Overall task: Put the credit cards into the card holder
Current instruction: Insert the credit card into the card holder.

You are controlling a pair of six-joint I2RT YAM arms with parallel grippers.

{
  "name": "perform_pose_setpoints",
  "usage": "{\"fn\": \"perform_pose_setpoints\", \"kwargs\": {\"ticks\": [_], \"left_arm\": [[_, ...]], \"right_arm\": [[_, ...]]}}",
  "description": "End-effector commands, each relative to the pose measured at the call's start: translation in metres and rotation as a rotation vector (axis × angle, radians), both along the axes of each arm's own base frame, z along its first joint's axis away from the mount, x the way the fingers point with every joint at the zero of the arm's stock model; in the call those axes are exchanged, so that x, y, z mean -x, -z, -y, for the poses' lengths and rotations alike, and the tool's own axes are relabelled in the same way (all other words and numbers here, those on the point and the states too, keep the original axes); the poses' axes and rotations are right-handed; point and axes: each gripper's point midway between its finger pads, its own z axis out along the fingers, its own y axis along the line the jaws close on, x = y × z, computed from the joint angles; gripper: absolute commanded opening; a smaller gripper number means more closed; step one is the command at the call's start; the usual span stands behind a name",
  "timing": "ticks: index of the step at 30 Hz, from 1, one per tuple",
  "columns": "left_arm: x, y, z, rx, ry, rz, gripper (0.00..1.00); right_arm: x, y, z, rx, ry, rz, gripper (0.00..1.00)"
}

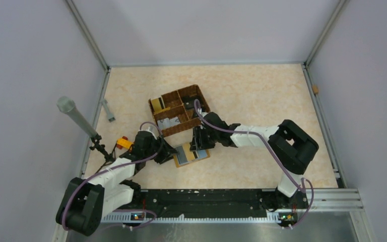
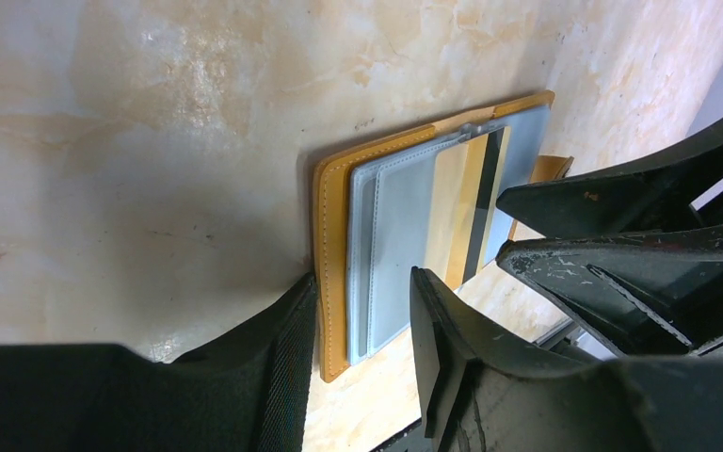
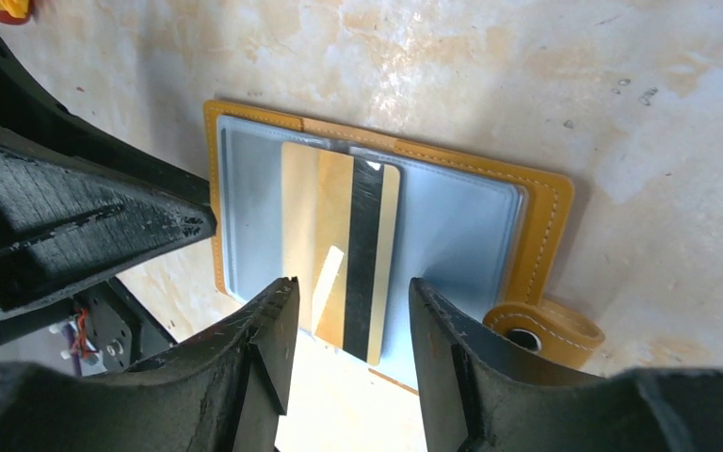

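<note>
Closely, left claw (image 2: pixel 365 282) and right claw (image 3: pixel 353 287) crowd card holder (image 3: pixel 544 226) edges.

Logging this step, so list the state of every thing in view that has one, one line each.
card holder, open, lying flat, snap strap undone.
yellowish card, lying across the holder's grey sleeves; tucked in or not, unclear.
right gripper, open, astride the card's end.
left gripper, jaws apart astride the holder's end; grip unclear.
basket, upright, compartments partly filled.
</note>
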Motion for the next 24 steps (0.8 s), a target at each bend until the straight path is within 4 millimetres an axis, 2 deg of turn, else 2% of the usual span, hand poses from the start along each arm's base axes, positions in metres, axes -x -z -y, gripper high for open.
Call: {"fn": "perform_pose_setpoints", "kwargs": {"ticks": [1,7,14,19,24], "left_arm": [[0.004,0.009,-0.006,-0.046,0.004,-0.022,0.45],[0.005,0.010,-0.005,-0.046,0.007,-0.024,0.45],[0.007,0.013,-0.004,-0.038,0.012,-0.038,0.41],[0.003,0.008,-0.001,-0.018,0.015,-0.011,0.39],[0.001,0.006,-0.001,-0.015,0.014,0.003,0.39]], "right_arm": [[-0.006,-0.024,-0.005,0.001,-0.021,0.077,0.49],[0.003,-0.017,-0.013,-0.009,-0.048,0.050,0.42],[0.013,-0.028,-0.042,-0.060,-0.103,0.049,0.35],[0.020,-0.032,-0.060,-0.087,-0.135,0.045,0.33],[0.023,-0.025,-0.066,-0.081,-0.152,0.030,0.32]]}}
